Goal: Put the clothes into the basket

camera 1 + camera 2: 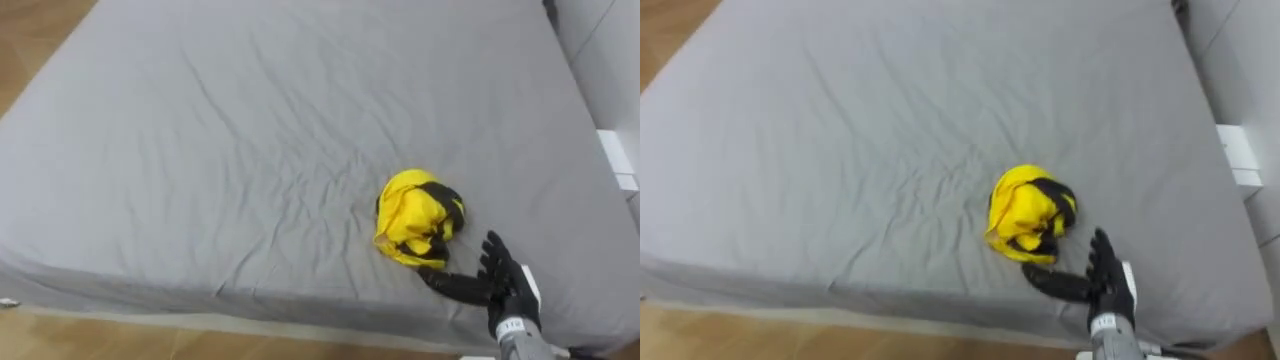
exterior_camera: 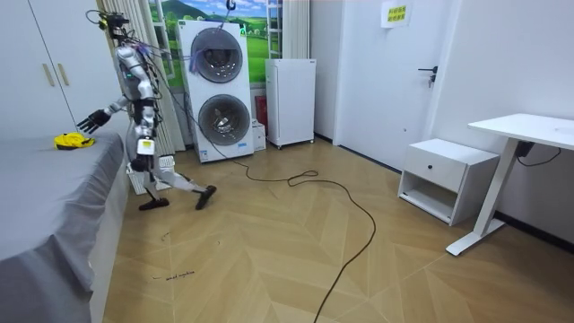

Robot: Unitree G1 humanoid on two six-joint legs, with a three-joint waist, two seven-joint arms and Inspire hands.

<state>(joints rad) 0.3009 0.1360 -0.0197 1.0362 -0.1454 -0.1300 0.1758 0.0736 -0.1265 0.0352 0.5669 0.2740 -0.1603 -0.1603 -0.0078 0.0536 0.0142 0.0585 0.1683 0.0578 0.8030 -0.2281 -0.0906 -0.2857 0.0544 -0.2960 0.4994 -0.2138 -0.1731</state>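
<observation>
Right hand [image 1: 508,288] was open, fingers spread, with the thumb stuck out toward the yellow-and-black garment [image 1: 415,215]. It sat pretty much right at the garment's near edge, and I honestly couldn't tell if it was touching. The garment was bunched up in a little heap on the grey bed [image 1: 200,120], close to the edge nearest the robot. In the room view the robot stood beside the bed with that arm stretched over it, and stacked washing machines [image 2: 218,90] just behind.

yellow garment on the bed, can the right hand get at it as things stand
Probably yes: the right hand is open, right beside the yellow garment near the edge of the bed, with nothing between them.
</observation>
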